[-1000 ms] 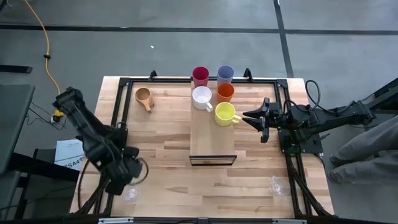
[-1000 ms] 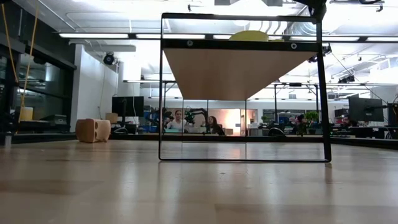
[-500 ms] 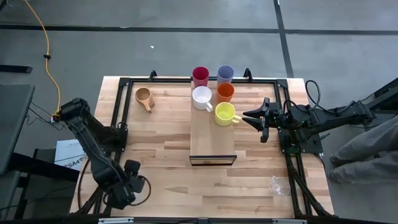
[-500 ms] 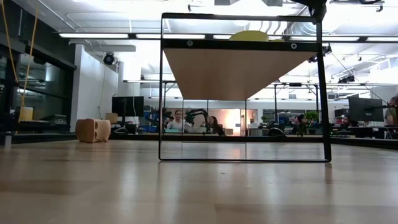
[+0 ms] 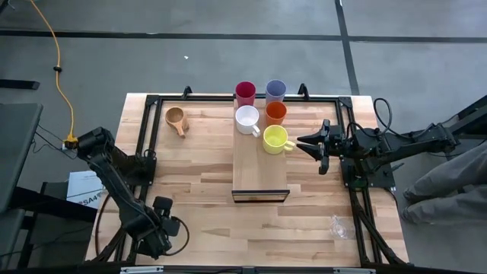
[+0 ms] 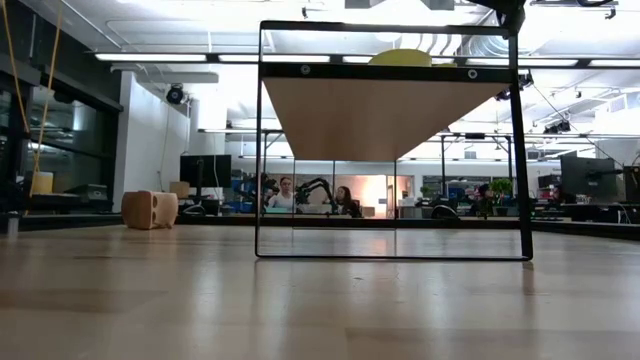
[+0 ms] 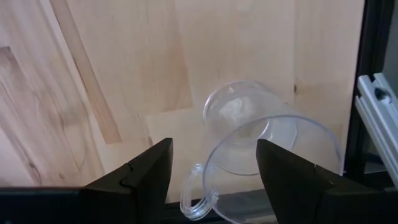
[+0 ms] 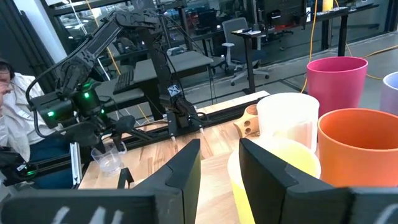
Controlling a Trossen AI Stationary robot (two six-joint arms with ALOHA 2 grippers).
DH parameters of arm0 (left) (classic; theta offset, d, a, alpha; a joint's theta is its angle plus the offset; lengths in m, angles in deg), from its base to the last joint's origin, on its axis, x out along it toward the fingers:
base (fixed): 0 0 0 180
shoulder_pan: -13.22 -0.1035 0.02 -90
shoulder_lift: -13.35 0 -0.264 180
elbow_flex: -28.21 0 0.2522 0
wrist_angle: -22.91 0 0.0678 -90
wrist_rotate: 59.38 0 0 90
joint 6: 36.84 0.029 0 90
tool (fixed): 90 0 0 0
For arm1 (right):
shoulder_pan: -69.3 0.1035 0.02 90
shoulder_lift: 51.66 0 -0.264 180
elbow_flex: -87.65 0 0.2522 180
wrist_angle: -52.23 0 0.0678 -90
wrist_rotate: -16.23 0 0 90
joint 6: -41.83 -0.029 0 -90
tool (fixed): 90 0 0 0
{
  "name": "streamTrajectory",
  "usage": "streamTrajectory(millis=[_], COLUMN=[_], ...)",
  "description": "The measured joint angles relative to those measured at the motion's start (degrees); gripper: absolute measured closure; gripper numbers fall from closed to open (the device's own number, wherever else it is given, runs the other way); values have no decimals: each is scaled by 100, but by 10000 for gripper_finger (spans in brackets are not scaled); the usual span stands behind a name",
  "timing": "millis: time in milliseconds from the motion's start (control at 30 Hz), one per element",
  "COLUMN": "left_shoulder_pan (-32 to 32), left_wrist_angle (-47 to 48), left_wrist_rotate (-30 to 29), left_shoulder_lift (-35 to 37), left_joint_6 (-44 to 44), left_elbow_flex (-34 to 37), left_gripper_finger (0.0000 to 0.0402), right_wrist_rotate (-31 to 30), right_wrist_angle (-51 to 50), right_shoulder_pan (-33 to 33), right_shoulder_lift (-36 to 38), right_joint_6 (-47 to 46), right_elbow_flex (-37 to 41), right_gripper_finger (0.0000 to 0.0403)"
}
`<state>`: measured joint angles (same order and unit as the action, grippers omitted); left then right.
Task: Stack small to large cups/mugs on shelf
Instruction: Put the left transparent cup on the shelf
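Observation:
A clear glass mug [image 7: 255,143] stands upright on the tabletop at the near left corner. My left gripper [image 7: 214,144] is open above it, one finger on either side; whether they touch it I cannot tell. The pale shelf [image 5: 260,171] bears a crimson tumbler [image 5: 245,93], a lavender tumbler [image 5: 275,90], a white mug [image 5: 247,119], an orange tumbler [image 5: 275,113] and a yellow mug [image 5: 275,138] at its far end. My right gripper [image 5: 303,143] is open, level, just right of the yellow mug's handle. A tan wooden cup [image 5: 176,119] lies at the far left.
A second clear glass [image 5: 338,224] lies near the table's near right corner. A black frame [image 5: 148,137] runs around the tabletop, and the raised shelf [image 6: 385,115] stands on its own black legs. The shelf's near half is bare wood. People sit in the room beyond.
My left gripper has gone toward the table's near edge and down over the clear glass mug at the near left corner.

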<state>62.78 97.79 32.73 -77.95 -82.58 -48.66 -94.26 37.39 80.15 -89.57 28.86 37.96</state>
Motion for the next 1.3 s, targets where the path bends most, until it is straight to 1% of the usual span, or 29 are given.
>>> streamTrajectory(millis=[233,333,433,600,800,833,933,1000,1100,1233,1300], left_shoulder_pan=[0,-4,-4,-4,-4,-4,-4,-8,-147,-597,-904], left_wrist_angle=[21,13,0,-97,-120,-116,-86,-50,166,490,569], left_wrist_rotate=[-8,107,235,190,129,129,108,9,-144,-192,-396], left_shoulder_lift=[-11,-11,-11,-11,-11,-11,21,146,520,1409,1970], left_joint_6=[-18,-108,-118,-98,-103,-105,-53,25,34,-45,-197], left_elbow_flex=[23,182,287,289,289,289,286,286,286,282,234], left_gripper_finger=[182,195,225,289,387,393,391,398,398,399,400], right_wrist_rotate=[0,0,0,1,2,2,2,2,2,2,2], right_wrist_angle=[0,-2,-2,-2,-2,-2,-2,-2,-2,-2,-2], right_shoulder_pan=[0,2,0,1,2,2,2,1,2,2,2], right_shoulder_lift=[0,0,0,0,0,1,0,0,0,2,0], right_joint_6=[0,0,0,0,0,0,0,0,0,-2,-2], right_elbow_flex=[0,0,0,0,0,0,0,0,0,0,0], right_gripper_finger=[302,302,302,302,302,302,302,302,302,302,302])
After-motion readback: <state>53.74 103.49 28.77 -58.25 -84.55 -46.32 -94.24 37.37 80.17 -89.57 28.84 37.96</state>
